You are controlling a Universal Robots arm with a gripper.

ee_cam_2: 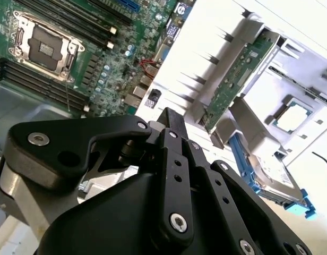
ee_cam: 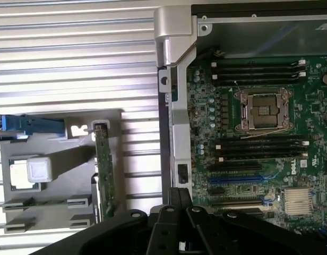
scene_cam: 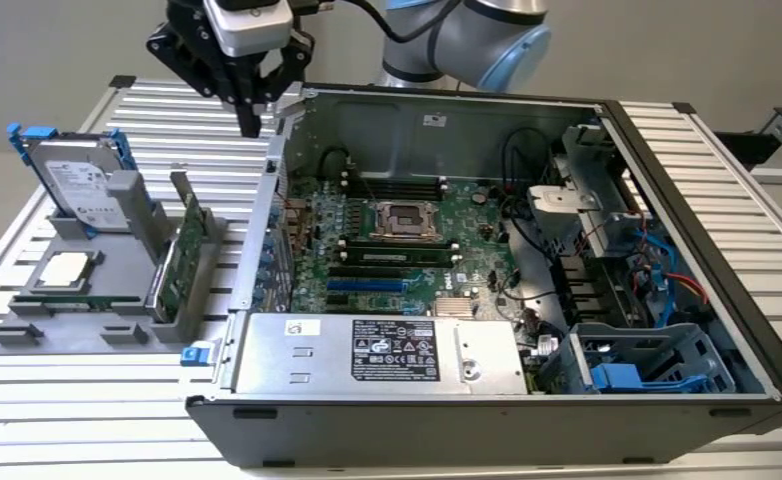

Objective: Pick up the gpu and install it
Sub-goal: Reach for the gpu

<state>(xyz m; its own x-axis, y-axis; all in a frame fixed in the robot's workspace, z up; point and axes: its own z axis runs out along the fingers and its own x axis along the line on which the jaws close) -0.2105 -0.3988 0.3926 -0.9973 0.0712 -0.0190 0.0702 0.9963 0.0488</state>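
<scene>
In the exterior view, the open computer case holds the motherboard, with a silver power supply along its near side. Just beside the case, on the exterior view's left, a grey holder carries four parts. The gpu stands on edge in the slot nearest the case. Farther from the case a CPU lies flat and a hard drive stands upright. The gripper hangs over the case's rear corner, fingers pressed together and empty, well apart from the gpu.

In the second wrist view, the closed gripper covers part of the case wall. The gpu sits edge-on in the holder, which is washed out by glare.

In the first wrist view, the gripper hides one end of the gpu. The hard drive is cut off at the picture's edge.
</scene>
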